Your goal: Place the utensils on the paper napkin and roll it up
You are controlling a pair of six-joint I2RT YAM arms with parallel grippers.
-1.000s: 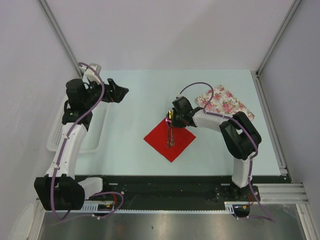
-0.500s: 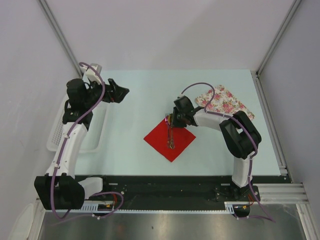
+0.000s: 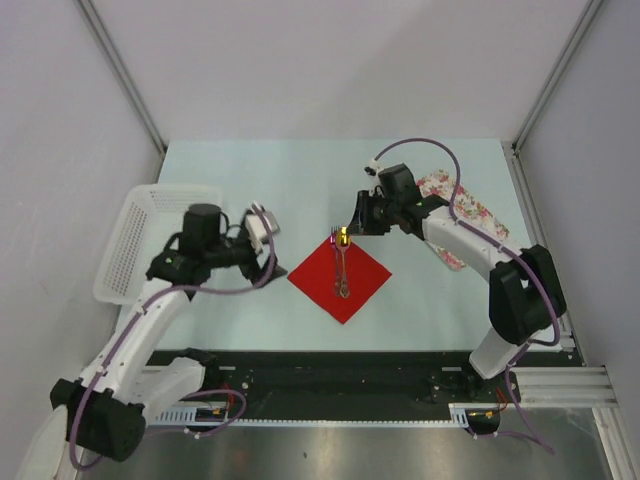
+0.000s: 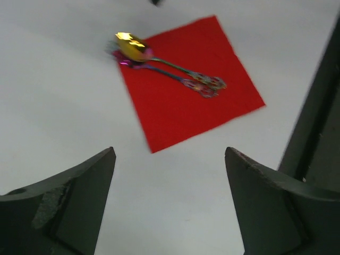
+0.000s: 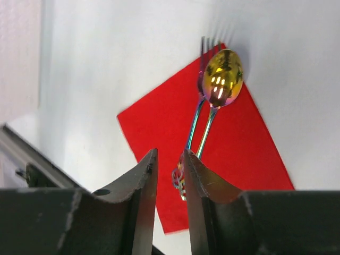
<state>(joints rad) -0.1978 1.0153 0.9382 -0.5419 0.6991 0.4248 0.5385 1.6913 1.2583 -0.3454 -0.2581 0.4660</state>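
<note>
1. my left fingers (image 3: 268, 258) hover above the surface (image 3: 250, 180), spread wide and empty, near the left corner of the red paper napkin (image 4: 180, 114).
2. the napkin lies flat, corner-on to me.
3. the fork (image 4: 166, 74) and spoon (image 4: 132, 45) lie side by side on it, heads overhanging its far corner.
4. my right fingers (image 3: 358, 220) hang beyond that corner, parted a crack, holding nothing.
</note>
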